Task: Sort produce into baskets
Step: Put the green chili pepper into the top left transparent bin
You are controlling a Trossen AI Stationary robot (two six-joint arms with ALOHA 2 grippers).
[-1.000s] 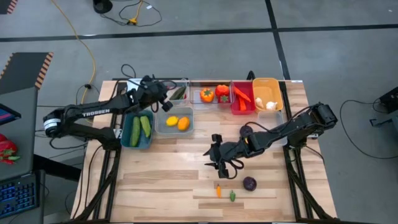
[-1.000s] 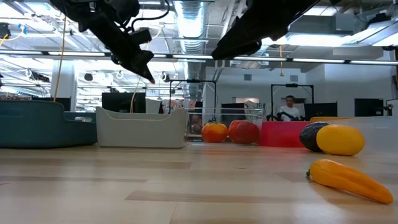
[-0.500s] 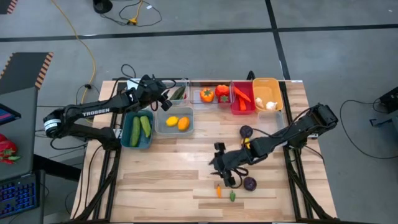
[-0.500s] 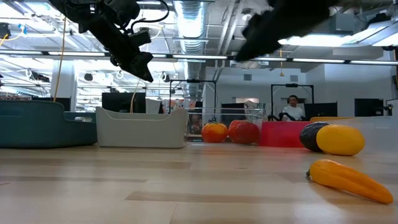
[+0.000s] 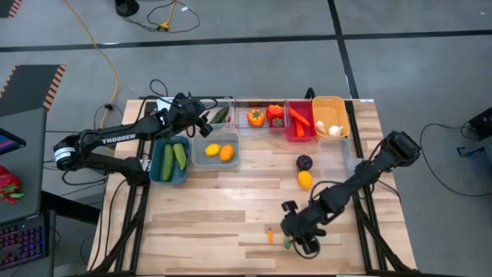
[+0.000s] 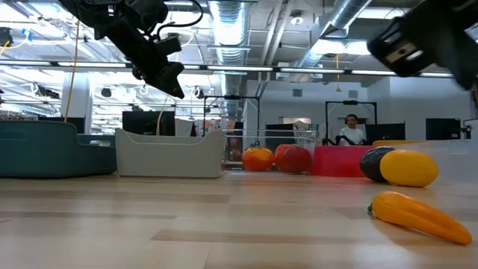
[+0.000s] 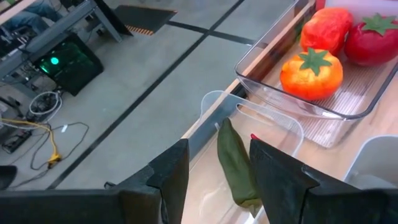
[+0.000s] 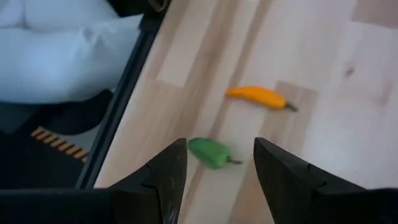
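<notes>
The right gripper point(image 5: 306, 240) hangs low over the near edge of the wooden surface point(image 5: 207, 208), its two dark fingers point(image 8: 166, 177) spread apart and holding nothing. Seen from its wrist, a small green toy pepper point(image 8: 210, 152) lies between them on the wood, and a small orange toy pepper point(image 8: 260, 97) lies just beside it, apart from it. I judge that the step in hand is the approach to pick this green pepper. The next move would call for going straight down around it without pushing the orange one, then closing and carrying it to its tub at the far side. A yellow toy lemon point(image 5: 305, 180) and a dark purple ball point(image 5: 304, 162) wait unsorted in the middle of the surface. The left gripper point(image 5: 201, 123) hovers over the clear plastic tub point(image 7: 273, 124) at the far edge, fingers apart and empty, with a dark green vegetable point(image 7: 236, 165) lying in the tub below them.
</notes>
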